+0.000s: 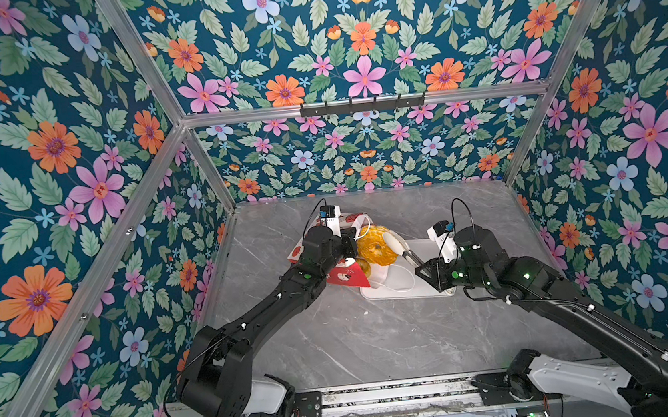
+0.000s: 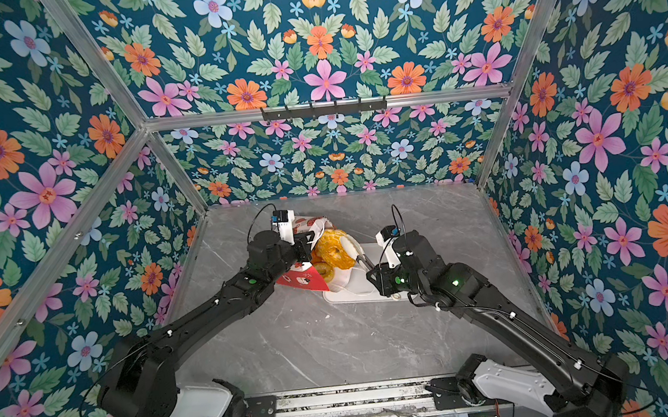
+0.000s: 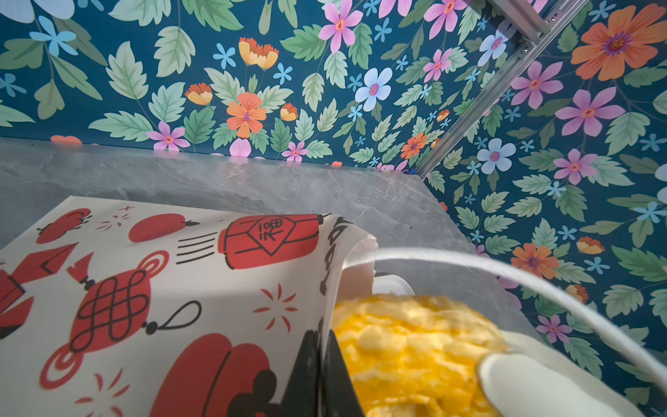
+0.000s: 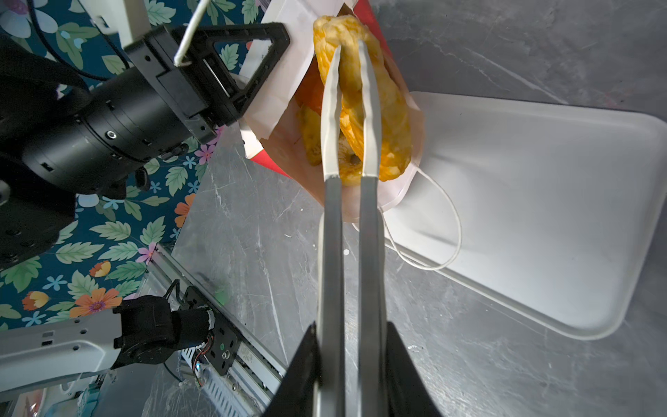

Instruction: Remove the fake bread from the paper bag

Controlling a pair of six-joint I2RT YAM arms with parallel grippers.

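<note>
Both clamped: left gripper [image 3: 322, 368] on paper bag [image 3: 144, 289] rim, right gripper [image 4: 348, 361] on tongs [image 4: 330, 252] pinching ring cake [image 4: 389, 119]; print illegible.

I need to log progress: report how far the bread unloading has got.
Done: the left gripper pinches the bag rim, holding its mouth open. In hand: the right gripper holds tongs clamped on the ring cake, at the bag's mouth. Still to do: no bread lies on the tray; more bread sits inside.

Red-and-white lantern-printed paper bag [image 1: 345, 277]; glossy golden-yellow ring-shaped fake bread [image 1: 374, 251]; white-tipped grey metal tongs [image 4: 368, 252]; white rectangular tray [image 1: 409, 290].
</note>
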